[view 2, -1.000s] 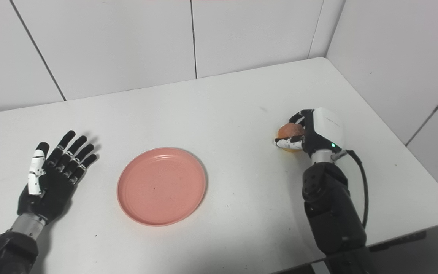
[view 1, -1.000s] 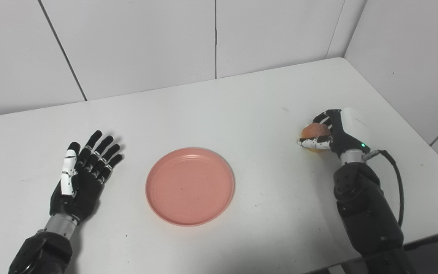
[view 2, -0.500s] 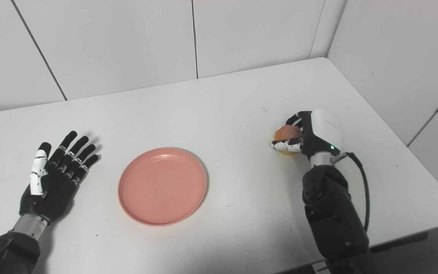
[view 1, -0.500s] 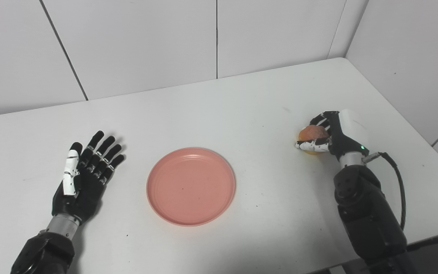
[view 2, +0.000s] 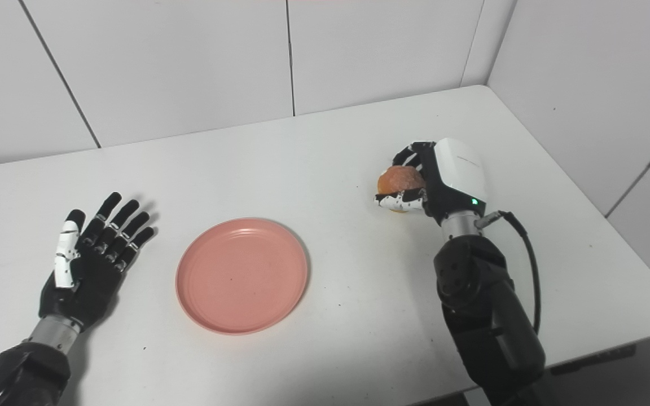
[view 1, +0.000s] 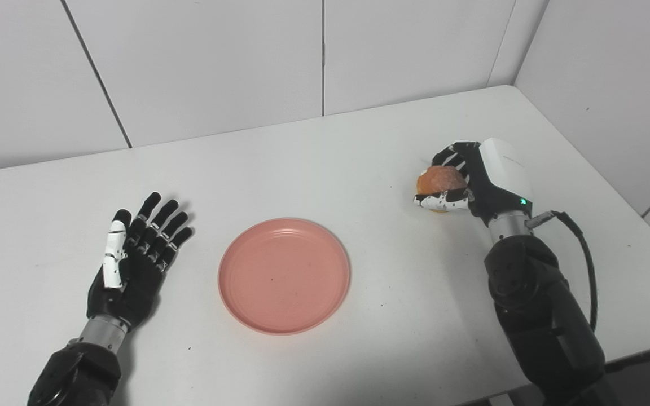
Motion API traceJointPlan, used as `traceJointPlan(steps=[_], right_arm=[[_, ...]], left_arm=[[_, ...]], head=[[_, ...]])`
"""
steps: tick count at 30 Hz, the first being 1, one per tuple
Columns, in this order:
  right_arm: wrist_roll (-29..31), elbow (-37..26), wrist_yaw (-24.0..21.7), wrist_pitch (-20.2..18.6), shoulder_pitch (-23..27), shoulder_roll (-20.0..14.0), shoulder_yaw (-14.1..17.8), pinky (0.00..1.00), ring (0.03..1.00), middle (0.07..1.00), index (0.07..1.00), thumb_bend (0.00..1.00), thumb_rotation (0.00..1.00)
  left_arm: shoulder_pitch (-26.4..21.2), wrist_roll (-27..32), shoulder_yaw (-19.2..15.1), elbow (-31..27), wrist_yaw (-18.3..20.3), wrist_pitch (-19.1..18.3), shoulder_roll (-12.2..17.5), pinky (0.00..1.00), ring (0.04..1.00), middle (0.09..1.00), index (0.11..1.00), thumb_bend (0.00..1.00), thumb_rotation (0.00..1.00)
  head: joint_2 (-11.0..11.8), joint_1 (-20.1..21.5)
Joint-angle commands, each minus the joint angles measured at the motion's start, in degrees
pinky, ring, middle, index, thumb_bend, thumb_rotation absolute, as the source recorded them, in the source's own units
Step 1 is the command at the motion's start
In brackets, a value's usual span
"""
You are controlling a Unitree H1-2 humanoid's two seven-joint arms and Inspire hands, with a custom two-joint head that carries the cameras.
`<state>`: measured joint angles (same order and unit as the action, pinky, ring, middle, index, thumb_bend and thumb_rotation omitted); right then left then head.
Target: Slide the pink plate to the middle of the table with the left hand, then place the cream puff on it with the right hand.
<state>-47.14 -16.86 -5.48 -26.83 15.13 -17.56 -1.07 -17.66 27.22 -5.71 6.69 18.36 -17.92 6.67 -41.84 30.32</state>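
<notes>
Left eye view: you see a white table (view 1: 313, 152) set into a corner of pale panelled walls (view 1: 206, 62), with dark seams running between the panels. The tabletop is matte and carries small dark specks and faint scuffs, most of them near the front. Its right edge runs along the side wall, and its near right corner is cut off by the right border of the picture.

The plate (view 1: 284, 275) is pink, round and shallow, with a low raised rim and faint concentric rings inside. It lies flat near the middle of the table, towards the front, and nothing sits on it.

The puff (view 1: 440, 180) is a small round bun, orange-brown on top and paler yellow underneath. You find it well to the right of the plate, inside the right hand (view 1: 474, 183). That hand is clamped on it: the dark fingers curl over the far side and the white-patterned thumb presses across the near side. A soft shadow falls on the table below the puff; whether it is clear of the surface you cannot tell for sure. A green light shows on the white back of the hand, and a black cable (view 1: 582, 265) loops from the wrist.

The left hand (view 1: 133, 262) lies palm up on the table, left of the plate and apart from it, its fingers spread and holding nothing.
</notes>
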Motion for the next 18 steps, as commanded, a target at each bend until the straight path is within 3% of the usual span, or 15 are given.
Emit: traceJointPlan(steps=[1,8,18], right_arm=[[-2.5,-3.0,-1.0,0.1,2.8,-0.7,-0.7,0.31,0.398,0.473,0.489,0.51,0.14],[-5.5,-6.1,-6.1,0.9,5.0,0.5,-5.0,0.27,0.359,0.445,0.487,0.51,0.13],[-3.6,-4.7,-8.0,4.1,7.0,3.1,-11.3,0.25,0.345,0.432,0.488,0.51,0.13]], left_arm=[[1.3,-1.5,1.0,0.5,-1.0,0.1,-1.1,0.91,0.924,0.936,0.950,0.43,1.00],[2.0,-4.0,2.2,-1.6,-4.1,0.2,-3.9,0.91,0.911,0.923,0.929,0.45,1.00],[2.9,-7.1,4.0,-6.9,-9.8,-3.2,-7.6,0.90,0.896,0.905,0.911,0.42,1.00]], head=[[-0.3,-1.4],[-1.3,-7.9],[-3.1,-15.9]])
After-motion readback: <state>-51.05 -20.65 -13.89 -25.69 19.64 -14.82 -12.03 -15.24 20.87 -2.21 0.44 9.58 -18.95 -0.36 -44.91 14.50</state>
